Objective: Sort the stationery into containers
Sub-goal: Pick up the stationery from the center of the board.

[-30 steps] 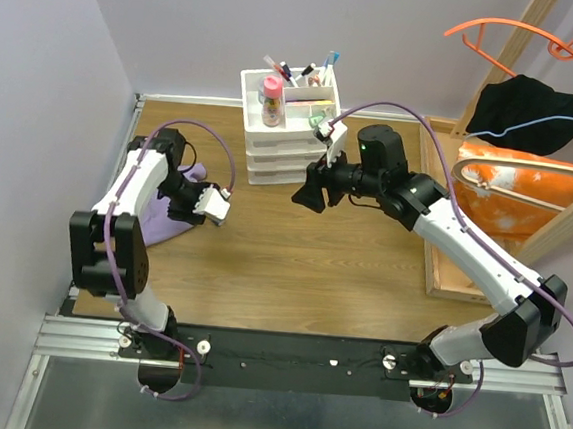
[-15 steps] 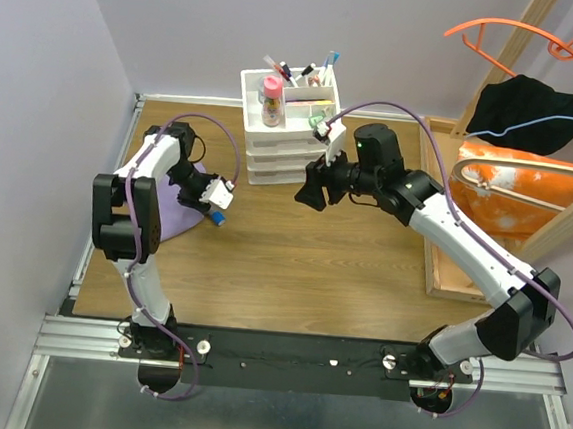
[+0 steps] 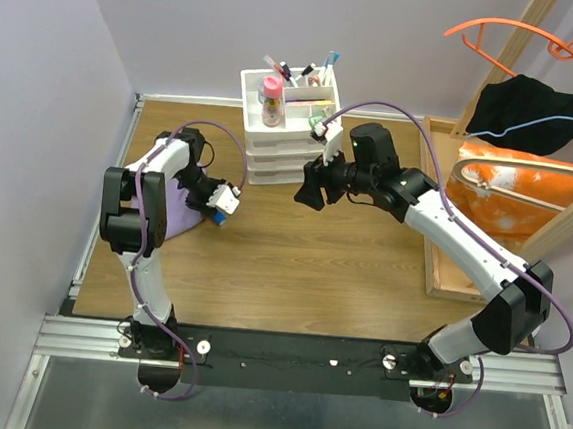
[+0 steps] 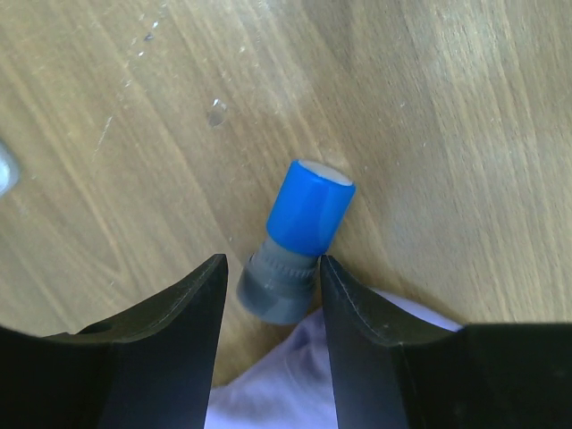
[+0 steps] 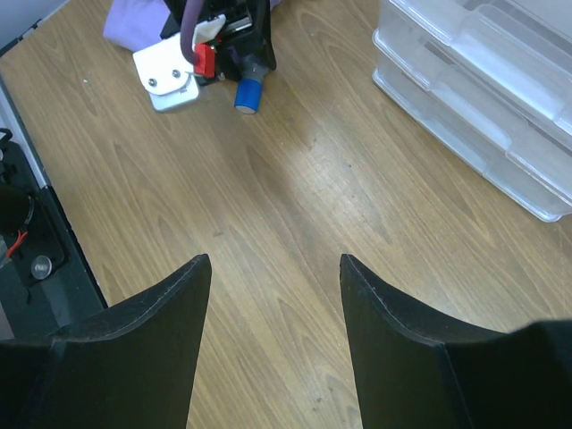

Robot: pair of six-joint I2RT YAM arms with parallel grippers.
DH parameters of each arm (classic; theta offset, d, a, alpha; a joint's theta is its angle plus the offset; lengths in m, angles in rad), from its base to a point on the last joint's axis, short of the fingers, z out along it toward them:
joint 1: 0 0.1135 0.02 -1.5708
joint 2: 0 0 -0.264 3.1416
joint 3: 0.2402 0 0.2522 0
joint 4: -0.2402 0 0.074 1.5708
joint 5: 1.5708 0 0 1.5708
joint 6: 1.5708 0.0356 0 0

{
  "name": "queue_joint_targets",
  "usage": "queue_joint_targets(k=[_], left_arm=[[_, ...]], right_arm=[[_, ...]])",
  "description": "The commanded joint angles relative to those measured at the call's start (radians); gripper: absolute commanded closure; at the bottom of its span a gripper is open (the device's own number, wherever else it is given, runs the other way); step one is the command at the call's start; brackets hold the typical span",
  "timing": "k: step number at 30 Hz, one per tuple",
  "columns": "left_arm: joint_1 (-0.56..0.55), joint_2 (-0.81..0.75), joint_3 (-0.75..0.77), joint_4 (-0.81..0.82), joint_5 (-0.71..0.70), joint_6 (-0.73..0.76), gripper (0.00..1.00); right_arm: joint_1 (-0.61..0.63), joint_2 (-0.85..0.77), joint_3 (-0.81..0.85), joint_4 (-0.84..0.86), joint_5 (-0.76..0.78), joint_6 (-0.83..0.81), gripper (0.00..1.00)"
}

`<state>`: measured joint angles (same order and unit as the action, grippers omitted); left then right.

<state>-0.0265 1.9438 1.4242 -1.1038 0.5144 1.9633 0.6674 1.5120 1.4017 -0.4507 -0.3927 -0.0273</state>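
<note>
1. Lilac walls [image 3: 50, 43] close in a wooden bench [image 3: 311, 277]. A wooden frame [image 3: 431, 257] stands along its right edge, and an orange hanger [image 3: 502, 41] hangs above that.
2. At the back of the bench sits the white organiser [image 3: 271, 163], three drawers stacked with open compartments on top. A handful of pens [image 3: 314, 74] stand in those compartments.
3. The left tool [image 3: 222, 205] is down low at the wood, in front of the organiser and to its left. It sits right at the edge of a purple cloth [image 3: 171, 214].
4. A stubby marker [image 4: 308, 210] with a blue cap and a grey barrel lies flat on the bench. The cap points away from the left tool and the grey end lies just beside the cloth.
5. The left tool's fingers [image 4: 188, 313] flank the grey barrel closely, with a thin strip of wood showing on one side. I cannot tell whether they are pinching it.
6. The right tool [image 3: 312, 189] hovers in front of the drawers, apart from the marker. Its fingers [image 5: 161, 331] are spread wide, with only bare wood between them.
</note>
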Motion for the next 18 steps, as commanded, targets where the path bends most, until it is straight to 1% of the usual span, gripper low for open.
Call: queue_joint_targets(k=[1,6,8,9,11,12,13,17,18], left_arm=[[-0.010,0.033,-0.015,0.027,0.016,0.003,0.45],[-0.018,0.047,-0.030,0.022,-0.019,0.006,0.46],[-0.018,0.050,-0.036,0.019,-0.034,-0.003,0.47],[-0.018,0.050,-0.034,0.009,-0.037,-0.009,0.53],[-0.018,0.046,-0.022,-0.008,-0.034,-0.030,0.59],[-0.015,0.029,-0.019,-0.027,-0.016,-0.058,0.63],[-0.015,0.015,-0.012,-0.037,-0.002,-0.067,0.64],[-0.015,-0.092,-0.002,-0.123,0.094,-0.127,0.67],[-0.015,-0.148,0.002,-0.161,0.158,-0.147,0.68]], right_arm=[[-0.006,0.013,0.028,0.004,0.012,-0.006,0.33],[-0.006,0.007,0.026,-0.003,0.020,-0.013,0.33],[-0.006,0.002,0.025,-0.005,0.023,-0.019,0.33],[-0.006,0.001,0.023,-0.006,0.026,-0.019,0.33],[-0.006,-0.006,0.025,-0.011,0.031,-0.025,0.33],[-0.006,-0.009,0.026,-0.014,0.034,-0.025,0.33],[-0.006,-0.012,0.029,-0.016,0.035,-0.026,0.33],[-0.022,-0.045,0.036,-0.023,0.032,-0.002,0.33],[-0.037,-0.055,0.042,-0.029,0.020,0.009,0.33]])
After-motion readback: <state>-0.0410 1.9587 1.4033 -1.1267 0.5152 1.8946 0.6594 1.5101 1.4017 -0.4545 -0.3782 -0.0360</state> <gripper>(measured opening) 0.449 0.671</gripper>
